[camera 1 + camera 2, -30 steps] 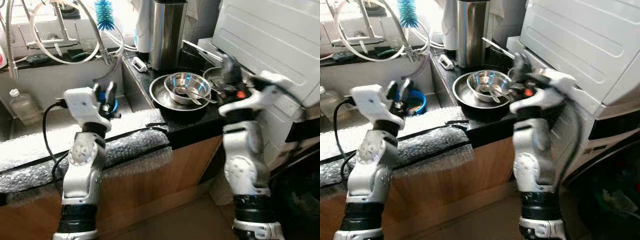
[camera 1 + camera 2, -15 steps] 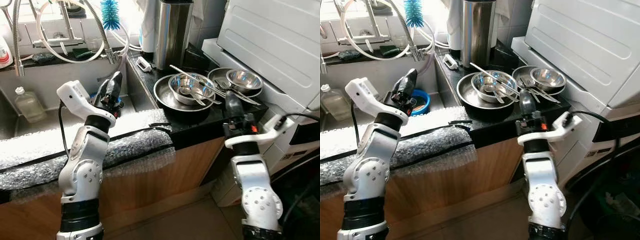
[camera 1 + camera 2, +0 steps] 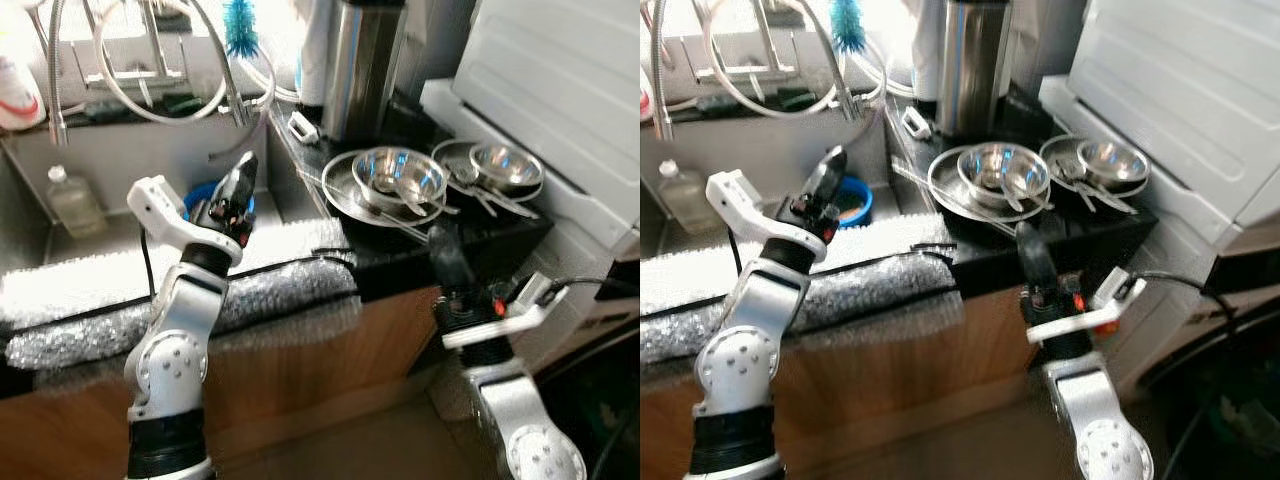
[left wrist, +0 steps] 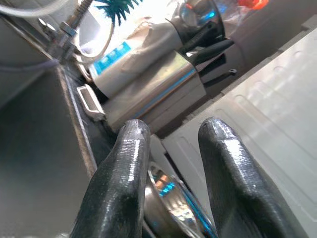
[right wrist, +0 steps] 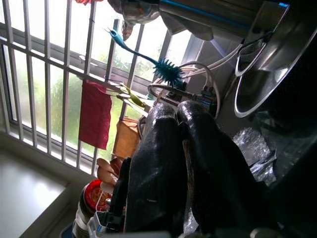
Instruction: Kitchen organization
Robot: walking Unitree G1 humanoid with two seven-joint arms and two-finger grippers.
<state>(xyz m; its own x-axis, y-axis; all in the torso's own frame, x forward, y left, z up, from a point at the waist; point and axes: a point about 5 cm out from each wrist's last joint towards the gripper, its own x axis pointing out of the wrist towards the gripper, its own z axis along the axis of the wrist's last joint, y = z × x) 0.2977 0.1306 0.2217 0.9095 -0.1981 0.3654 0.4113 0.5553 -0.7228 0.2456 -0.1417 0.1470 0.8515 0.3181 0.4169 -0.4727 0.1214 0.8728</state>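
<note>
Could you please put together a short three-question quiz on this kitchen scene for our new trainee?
1. True or false: the left gripper has its black fingers apart.
2. What lies in the steel bowl on the wide round steel tray? A) spoons B) a sponge C) a cup
3. Which gripper is raised before the black counter edge, fingers together?

Key: 1 true; 2 A; 3 right.

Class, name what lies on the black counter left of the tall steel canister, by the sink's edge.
In the left eye view, a small white rectangular object lies left of the tall steel canister, by the sink's edge.
</note>
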